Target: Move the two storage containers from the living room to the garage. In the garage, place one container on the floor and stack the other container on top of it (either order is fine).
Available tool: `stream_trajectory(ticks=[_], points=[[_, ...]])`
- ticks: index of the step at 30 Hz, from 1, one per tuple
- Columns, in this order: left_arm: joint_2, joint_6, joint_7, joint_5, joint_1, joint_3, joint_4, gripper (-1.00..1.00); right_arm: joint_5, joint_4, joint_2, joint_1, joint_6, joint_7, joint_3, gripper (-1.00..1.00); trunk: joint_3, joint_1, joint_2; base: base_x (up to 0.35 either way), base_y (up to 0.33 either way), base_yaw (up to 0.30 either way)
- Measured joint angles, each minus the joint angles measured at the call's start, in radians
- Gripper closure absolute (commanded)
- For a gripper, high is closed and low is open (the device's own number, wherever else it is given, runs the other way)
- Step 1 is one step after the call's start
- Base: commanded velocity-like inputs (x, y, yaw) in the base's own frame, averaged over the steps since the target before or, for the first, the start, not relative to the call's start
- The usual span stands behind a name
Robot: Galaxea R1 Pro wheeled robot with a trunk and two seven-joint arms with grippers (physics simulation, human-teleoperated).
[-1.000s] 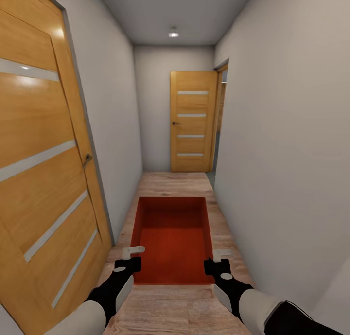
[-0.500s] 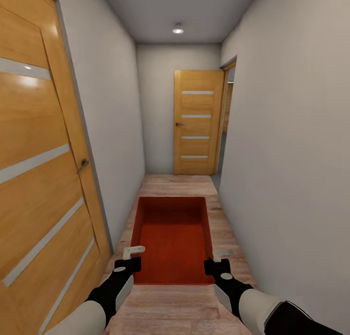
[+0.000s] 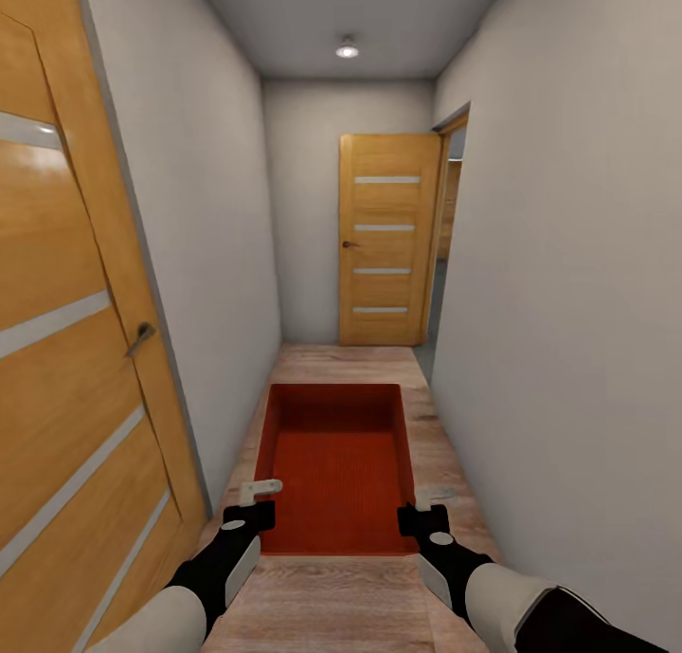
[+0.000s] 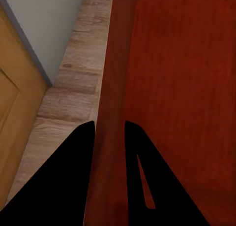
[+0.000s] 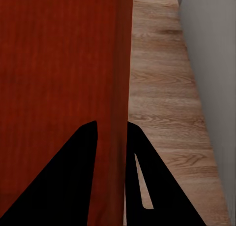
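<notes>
Head view: left gripper (image 3: 254, 506) and right gripper (image 3: 422, 507) each clamp a side wall of the storage container (image 3: 336, 463). Narrow hallway walls risk snagging it, loosening either grasp.

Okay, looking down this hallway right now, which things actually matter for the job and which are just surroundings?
Part of the job:
- orange-red rectangular open-top bin
- left tool, shut on the bin's wall
- right tool, shut on the opposite wall

Just surroundings:
- light wood plank floor
- wooden door at the hallway's end
- wooden door at left
- ceiling light
</notes>
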Motion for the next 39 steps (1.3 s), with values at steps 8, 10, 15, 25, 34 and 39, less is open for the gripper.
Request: stream_trajectory(ticks=[8, 10, 15, 25, 34, 39], points=[[0.000, 0.000, 0.000, 0.000, 0.000, 0.000, 0.000, 1.00, 0.000, 0.000, 0.000, 0.000, 0.000, 0.000, 0.000, 1.00, 0.000, 0.000, 0.000, 0.324, 0.000, 0.000], [0.000, 0.000, 0.000, 0.000, 0.000, 0.000, 0.000, 1.00, 0.000, 0.000, 0.000, 0.000, 0.000, 0.000, 0.000, 1.00, 0.000, 0.000, 0.000, 0.324, 0.000, 0.000], [0.000, 0.000, 0.000, 0.000, 0.000, 0.000, 0.000, 1.00, 0.000, 0.000, 0.000, 0.000, 0.000, 0.000, 0.000, 1.00, 0.000, 0.000, 0.000, 0.324, 0.000, 0.000], [0.000, 0.000, 0.000, 0.000, -0.001, -0.001, 0.000, 1.00, 0.000, 0.000, 0.000, 0.000, -0.002, 0.000, -0.001, 1.00, 0.000, 0.000, 0.000, 0.324, 0.000, 0.000], [0.000, 0.000, 0.000, -0.001, 0.000, 0.001, 0.000, 1.00, 0.001, 0.000, 0.000, 0.000, 0.000, 0.000, -0.001, 1.00, 0.000, 0.000, 0.000, 0.324, 0.008, 0.000], [0.000, 0.000, 0.000, 0.000, 0.000, 0.000, 0.000, 1.00, 0.000, 0.000, 0.000, 0.000, 0.000, 0.000, 0.000, 1.00, 0.000, 0.000, 0.000, 0.324, 0.069, 0.000]])
